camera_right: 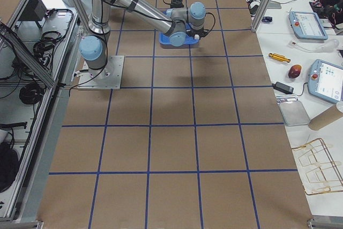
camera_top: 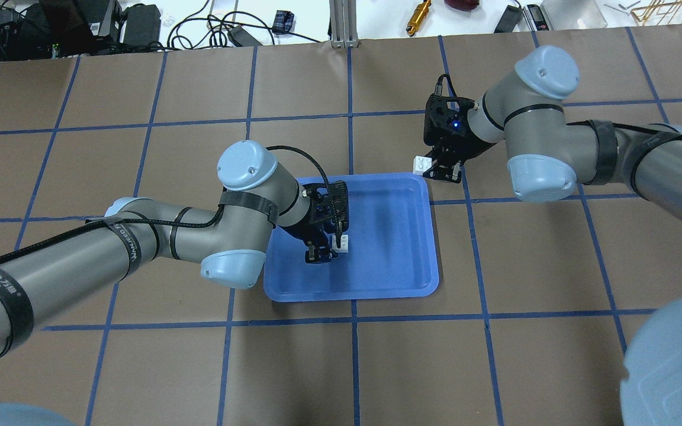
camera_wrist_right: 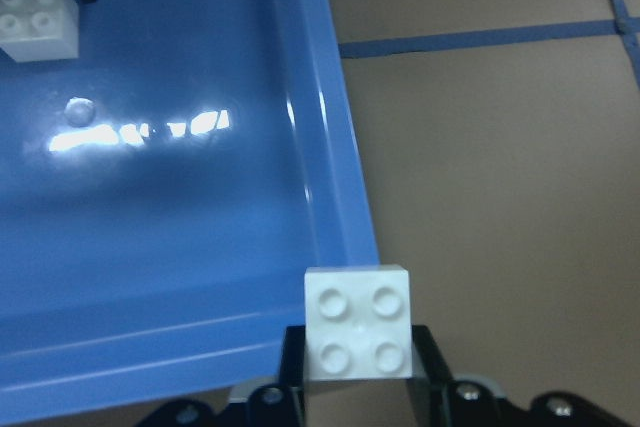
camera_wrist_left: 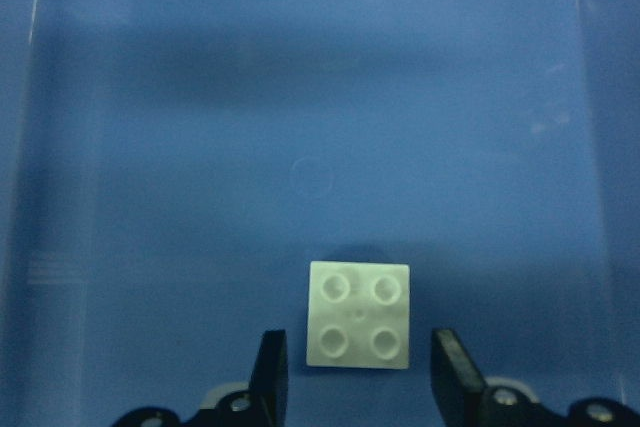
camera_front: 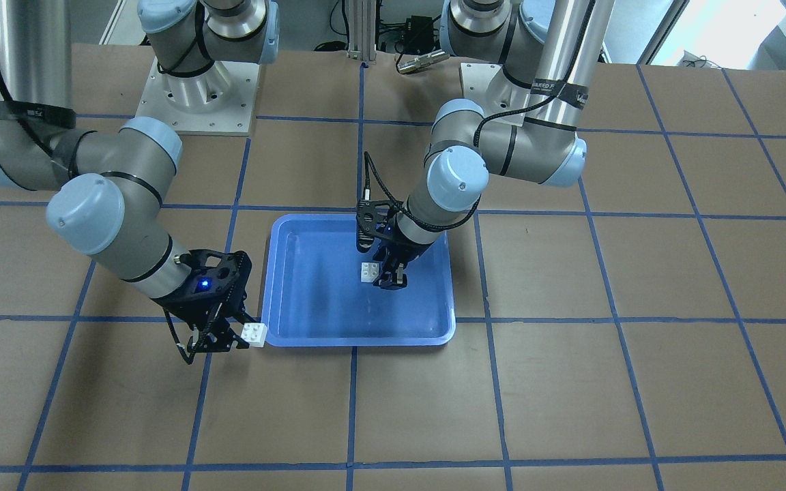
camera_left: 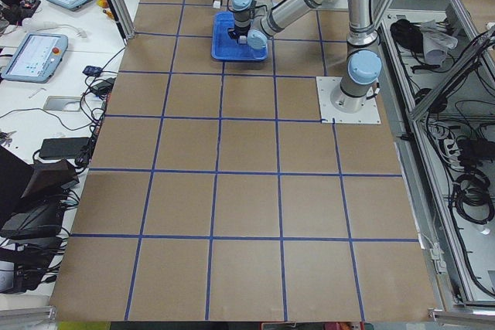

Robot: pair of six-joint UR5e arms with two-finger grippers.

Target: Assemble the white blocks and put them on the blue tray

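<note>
Loose block (camera_wrist_left: pixel 359 315): lies flat on the tray (camera_front: pixel 325 300) floor, near the tray's middle, four studs up. Nothing is stacked on it.

Held block (camera_wrist_right: pixel 358 322): studs up, outside the tray and just beside its far right corner as the overhead view shows it. In the right wrist view it overlaps the rim. It is over the table (camera_front: pixel 570 382); it does not touch the surface. The two blocks are well apart and not joined.

Left gripper (camera_front: pixel 391 279): inside the tray's outline, pointing down at the loose block. The jaws are spread. In the left wrist view each tip stands off one side of the block, with blue floor showing in both gaps, so it is released and not gripping.

Right gripper (camera_front: pixel 239 338): clenched on the held block, one jaw pressed to each of two opposite sides. It is raised beside the tray corner. A blue light (camera_front: pixel 205 283) glows on its wrist housing.

Table: brown covering with a blue tape grid; the tray lies flat on it between the two arms. The side views show the grippers too small to add anything.
</note>
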